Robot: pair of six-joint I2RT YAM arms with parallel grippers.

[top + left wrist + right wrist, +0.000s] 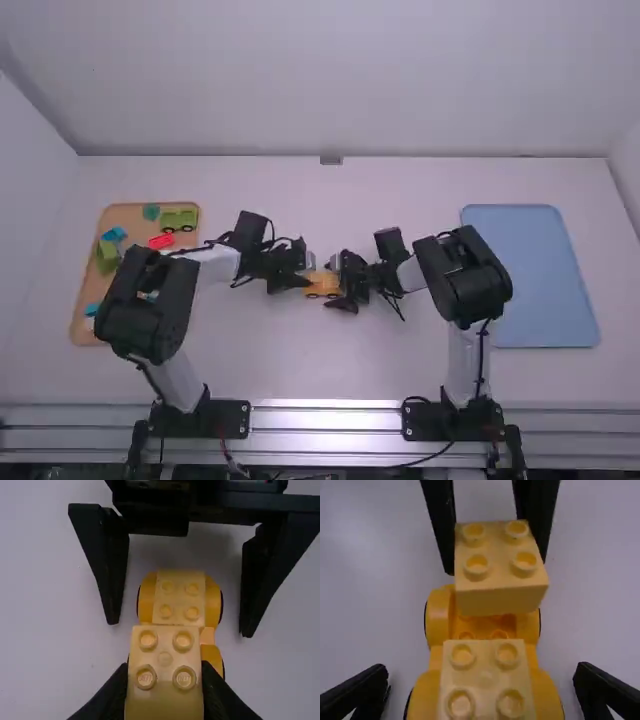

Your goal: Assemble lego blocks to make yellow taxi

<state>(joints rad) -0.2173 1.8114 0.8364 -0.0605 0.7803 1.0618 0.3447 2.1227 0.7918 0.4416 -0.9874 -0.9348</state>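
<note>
- L claw (165,677): closed on yellow block (500,565), over L end of wheeled base (438,615), mid-tabletop (300,370).
- R claw (481,672): wide open, astride base's R end w/ mounted block (486,680); no grip.
- Risk: misaligned studs → block tilts/half-seats.
- Risk: base unheld, may roll under press.
- Risk: uneven R closing could skew base.

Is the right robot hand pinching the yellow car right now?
No, the right gripper has its fingers spread wide, with gaps between them and the yellow car base.
</note>
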